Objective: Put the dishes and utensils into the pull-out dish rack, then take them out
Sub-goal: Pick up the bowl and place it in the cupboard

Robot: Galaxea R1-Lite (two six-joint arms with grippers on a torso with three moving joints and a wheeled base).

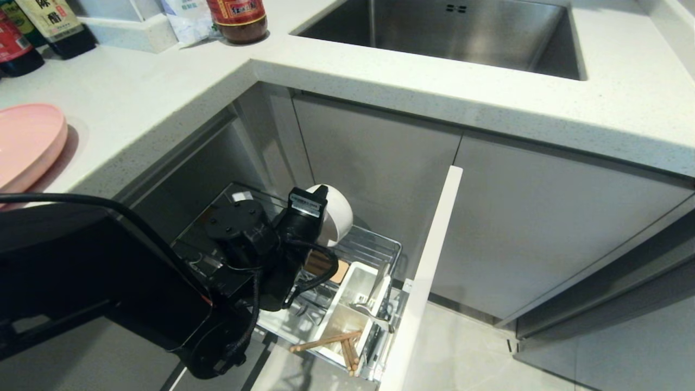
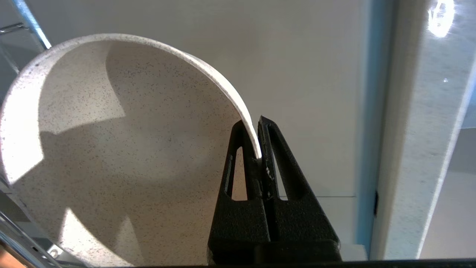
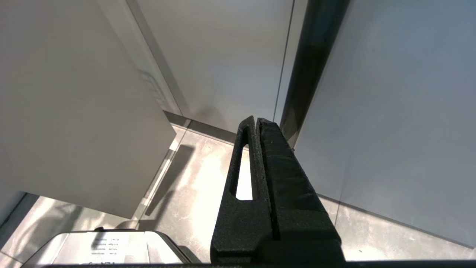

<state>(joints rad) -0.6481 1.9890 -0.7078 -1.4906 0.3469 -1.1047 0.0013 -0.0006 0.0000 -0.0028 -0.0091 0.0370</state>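
Down in the pulled-out dish rack (image 1: pixel 380 247), the left pincer (image 2: pixel 258 141) is pinching the rim of the speckled cream bowl (image 2: pixel 111 149), one finger inside the wall and the other outside it. From the head view the bowl (image 1: pixel 337 212) stands on its edge, tilted, above the wire basket at the rack's far end, with the black wrist of the left arm just on the near side of it. Whether the bowl's lower edge touches the wires I cannot tell, since the arm covers that part.

Nearer than the pincer, at the rack's front end, sits the white utensil cup (image 1: pixel 353 304). The wooden chopsticks (image 1: pixel 331 342) lie slanted in its front compartment, their tips sticking out over the cup's edge, and the silver fork (image 1: pixel 374 315) leans in the cup just beside them. The rack's white panel front (image 1: pixel 429 271) stands to the right of the cup, well apart from the pincer.

Up on the worktop (image 1: pixel 163 98), well above and to the left of the pincer, the pale-pink plate (image 1: pixel 27 144) lies flat near the edge.

The right pincer (image 3: pixel 257 124) hangs with its fingers pressed together, gripping nothing, pointing at the pale floor (image 3: pixel 197 175) beside grey cabinet fronts.
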